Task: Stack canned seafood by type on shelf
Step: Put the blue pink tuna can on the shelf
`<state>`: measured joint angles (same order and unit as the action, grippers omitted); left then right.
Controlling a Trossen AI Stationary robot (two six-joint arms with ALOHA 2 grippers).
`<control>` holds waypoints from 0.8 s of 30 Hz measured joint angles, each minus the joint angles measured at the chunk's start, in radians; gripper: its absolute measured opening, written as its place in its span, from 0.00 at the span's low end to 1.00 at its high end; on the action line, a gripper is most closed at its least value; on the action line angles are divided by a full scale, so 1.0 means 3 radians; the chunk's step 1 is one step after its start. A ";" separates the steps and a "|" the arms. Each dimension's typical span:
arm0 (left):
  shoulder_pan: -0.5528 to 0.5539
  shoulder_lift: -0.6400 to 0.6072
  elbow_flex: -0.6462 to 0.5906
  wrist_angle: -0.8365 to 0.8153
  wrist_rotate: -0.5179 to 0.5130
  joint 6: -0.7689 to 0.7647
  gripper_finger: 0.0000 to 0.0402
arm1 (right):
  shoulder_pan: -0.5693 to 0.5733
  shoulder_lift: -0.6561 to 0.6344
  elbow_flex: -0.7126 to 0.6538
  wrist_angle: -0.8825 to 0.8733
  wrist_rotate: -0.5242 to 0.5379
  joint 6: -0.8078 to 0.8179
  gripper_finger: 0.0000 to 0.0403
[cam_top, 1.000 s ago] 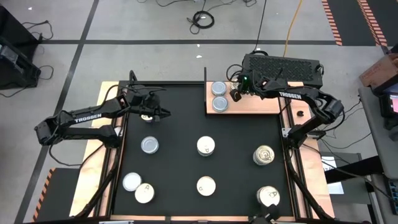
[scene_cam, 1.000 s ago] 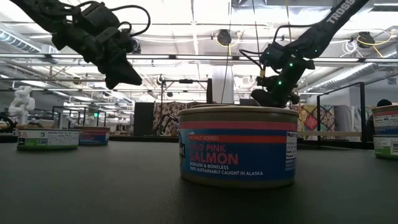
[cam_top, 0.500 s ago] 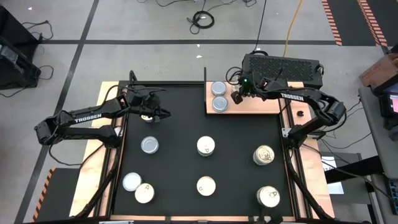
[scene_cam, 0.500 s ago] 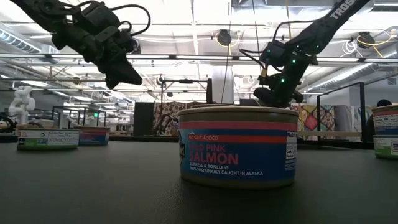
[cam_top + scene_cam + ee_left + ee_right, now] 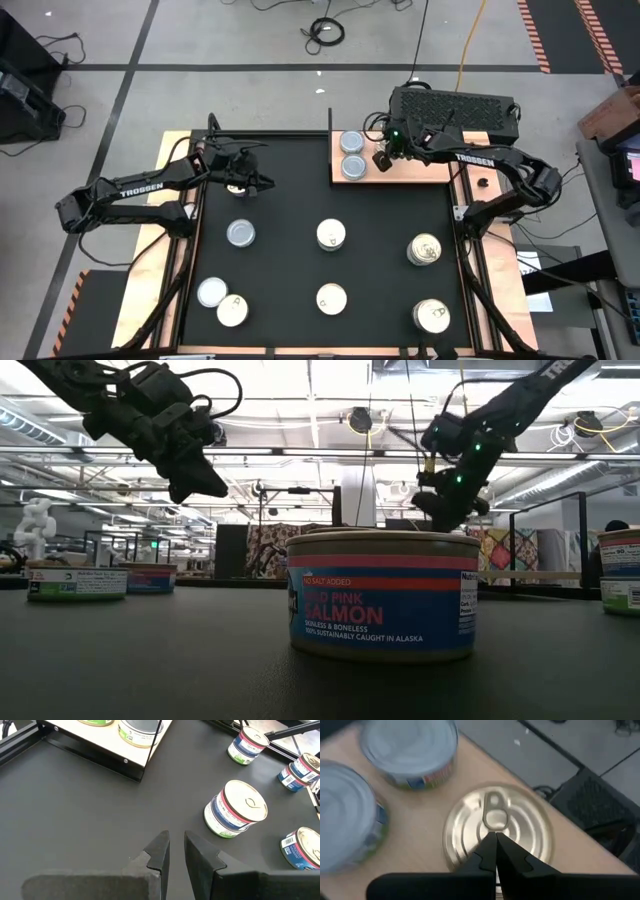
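Note:
The wooden shelf (image 5: 420, 170) lies at the mat's far right. Two silvery-topped cans (image 5: 352, 155) stand on its left end. Beside them on the shelf is a gold pull-tab can (image 5: 465, 827), hidden under my right gripper (image 5: 383, 157) in the high view. That gripper (image 5: 495, 840) is shut, and its tips hang over the can's top. My left gripper (image 5: 252, 182) hovers over the mat's far left. Its fingers (image 5: 175, 840) are a narrow gap apart with nothing between them. Several more cans (image 5: 331, 234) stand scattered on the black mat (image 5: 290, 200). My right gripper's shut fingertips (image 5: 487, 851) slant down over the top of the gold can, just short of its pull tab (image 5: 494, 812). I cannot tell whether they touch the lid. The can stands upright on the shelf.
Loose cans on the mat include silvery ones (image 5: 240, 233) (image 5: 211, 292) at the left, cream ones (image 5: 331, 298) in the middle and gold ones (image 5: 425, 249) (image 5: 432, 317) at the right. A salmon can (image 5: 383, 595) stands close in the low view. A black box (image 5: 455, 108) lies beyond the shelf.
My right gripper has risen a little above the shelf and drawn slightly toward the table's right edge, staying shut. The cans have not moved.

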<state>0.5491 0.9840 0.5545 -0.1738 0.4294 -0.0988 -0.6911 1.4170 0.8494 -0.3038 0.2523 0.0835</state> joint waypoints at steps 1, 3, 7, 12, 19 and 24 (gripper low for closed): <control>0.0000 0.0000 0.0000 -0.0001 0.0000 0.0000 0.14 | 0.0005 -0.0030 0.0004 0.0028 0.0004 -0.0021 0.00; 0.0000 0.0000 0.0000 -0.0001 0.0000 -0.0003 0.14 | 0.0018 -0.0086 0.0003 0.0016 0.0012 -0.0056 0.00; 0.0000 0.0000 0.0000 -0.0001 0.0000 -0.0005 0.14 | 0.0045 -0.0220 0.0008 0.0108 0.0008 -0.0109 0.00; 0.0000 0.0000 0.0000 -0.0001 0.0017 -0.0044 0.14 | 0.0126 -0.0355 0.0008 0.0145 0.0005 -0.0139 0.00; 0.0000 0.0000 0.0000 -0.0006 0.0043 -0.0085 0.14 | 0.0439 -0.0445 0.0009 0.0175 -0.0417 -0.0108 0.00; -0.0014 0.0001 0.0000 -0.0015 0.0552 0.0004 0.15 | 0.0867 -0.0442 0.0010 0.0161 -0.0434 -0.0014 0.00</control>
<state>0.5450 0.9843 0.5545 -0.1783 0.5950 -0.0976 -0.4311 1.2842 0.8524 -0.2554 0.1222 0.0793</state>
